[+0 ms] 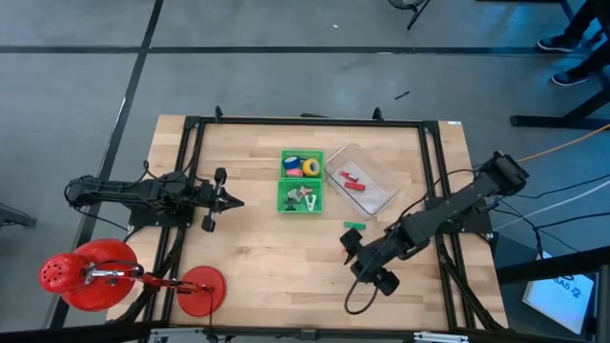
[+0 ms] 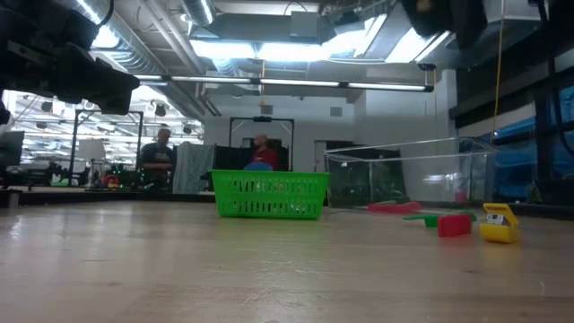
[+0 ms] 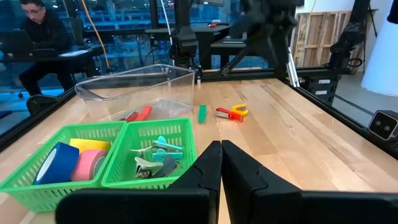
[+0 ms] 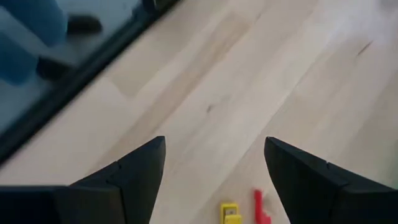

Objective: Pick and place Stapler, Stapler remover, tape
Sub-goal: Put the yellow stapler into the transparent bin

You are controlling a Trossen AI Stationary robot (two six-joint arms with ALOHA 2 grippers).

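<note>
A green two-part basket point(image 1: 301, 181) stands mid-table. Its far part holds blue, yellow and pink tape rolls point(image 3: 68, 163), its near part grey and teal staple removers point(image 3: 155, 158). To its right a clear tray point(image 1: 379, 186) holds red staplers point(image 1: 353, 181). A small green piece point(image 1: 354, 225) lies flat on the table, with a small red piece and a small yellow piece point(image 3: 231, 112) beside it. My right gripper point(image 4: 215, 142) hangs open above the table, slanting down, with those red and yellow pieces point(image 4: 242, 210) showing below its fingers. At the table's left my left gripper point(image 3: 221, 165) is shut on nothing.
A black frame point(image 1: 305, 122) runs round the wooden table top. A red lamp-like stand point(image 1: 91, 274) sits off the near left corner. People sit at desks in the room beyond the table. Bare wood point(image 1: 267, 267) lies along the near side.
</note>
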